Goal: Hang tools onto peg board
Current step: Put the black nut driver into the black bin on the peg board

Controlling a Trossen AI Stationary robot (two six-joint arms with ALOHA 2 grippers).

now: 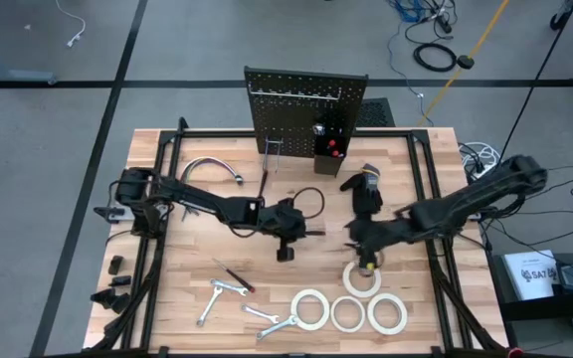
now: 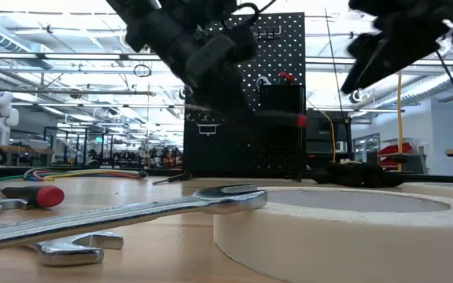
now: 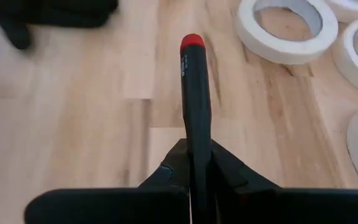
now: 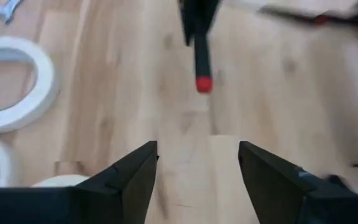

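Screwdriver [image 3: 192,93] handle, black with a red cap, sits pinched in the left tool [image 3: 194,171], whose fingers are closed narrow around the shaft; the handle points forward over the bare wood of the surface [image 3: 73,124]. In the high view the left tool [image 1: 286,239] hovers near the middle of the surface, with the right tool [image 1: 368,257] just across from it. The right tool [image 4: 197,168] stands wide with nothing between its fingers, and its wrist view shows the red-capped screwdriver [image 4: 202,62] hanging ahead of it, apart from its fingers.

The risk, as I judge it, lies in the grip: the slim round handle is held near one end, so it could swivel or slide between the fingers during the carry, and then it would meet the board at a wrong angle. The two arms are also close together, so a careless sweep could knock them against each other.

The peg board [image 1: 304,104] stands upright at the far edge, well beyond both tools, with a small black bin [image 1: 331,149] on its front. Tape rolls [image 1: 348,310] lie at the near edge, one [image 1: 362,279] just below the right tool. Wrenches [image 1: 229,293] and a second screwdriver [image 1: 237,277] lie to the near left. A black glove [image 1: 366,185] lies between the right tool and the board.
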